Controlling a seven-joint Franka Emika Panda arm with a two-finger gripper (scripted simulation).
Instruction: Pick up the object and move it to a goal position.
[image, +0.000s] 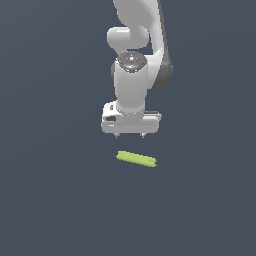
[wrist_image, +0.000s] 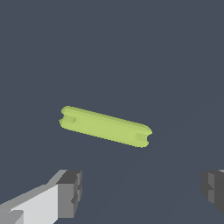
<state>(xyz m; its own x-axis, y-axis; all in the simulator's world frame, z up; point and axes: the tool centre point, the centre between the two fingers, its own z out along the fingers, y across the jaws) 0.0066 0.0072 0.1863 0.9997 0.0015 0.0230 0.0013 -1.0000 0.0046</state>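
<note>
I see my white two-fingered gripper (image: 130, 135) hanging with its fingers spread wide, holding nothing. The slim yellow-green rod-like bar (image: 136, 159) lies flat on the dark grey floor (image: 50, 200) just below it, untouched, its far end tipped slightly toward the exterior view's left.

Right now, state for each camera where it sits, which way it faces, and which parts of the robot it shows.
Exterior view: off the arm, facing it; its exact position can't be told. Shows the white arm, the gripper open, and the yellow-green bar below it, untouched.
Wrist view: on the wrist, looking past the two grey fingertips at the bar on the dark surface.
Shared: the bar, the fingertips, the dark surface.
</note>
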